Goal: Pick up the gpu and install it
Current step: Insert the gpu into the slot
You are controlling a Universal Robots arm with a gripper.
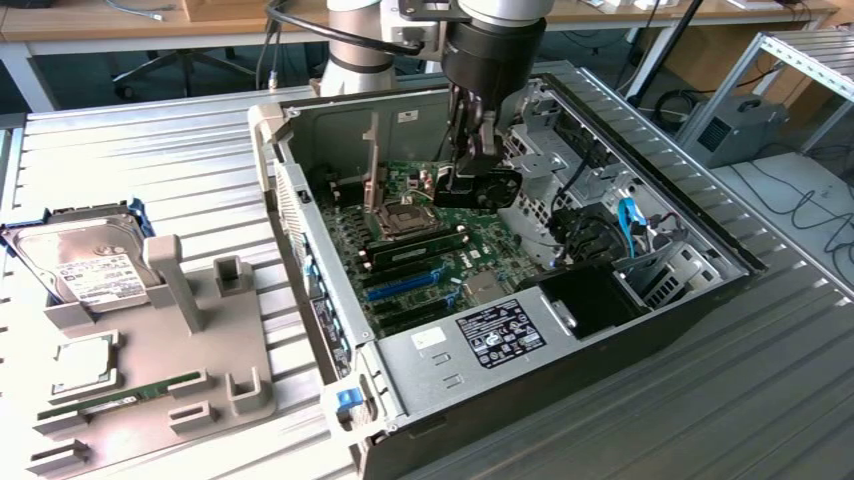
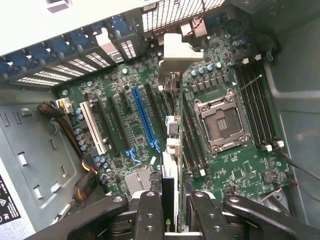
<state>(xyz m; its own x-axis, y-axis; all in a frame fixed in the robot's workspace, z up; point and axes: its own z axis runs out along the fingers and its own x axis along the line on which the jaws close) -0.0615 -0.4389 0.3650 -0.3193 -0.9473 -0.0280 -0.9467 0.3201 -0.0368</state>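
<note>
The hand clenches the thin flat black gpu card edge-on over the green motherboard, mid-frame in the exterior view. Seating it well likely needs its edge parallel with the black slot, pressed evenly.

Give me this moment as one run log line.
gripper: shut on gpu | gpu: held over motherboard | location: inside computer case

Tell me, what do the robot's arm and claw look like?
The arm is a silvery-grey tube with a fat black cylinder at its end. A black cable loops beside it. The gripper has black fingers with round screws.
</note>
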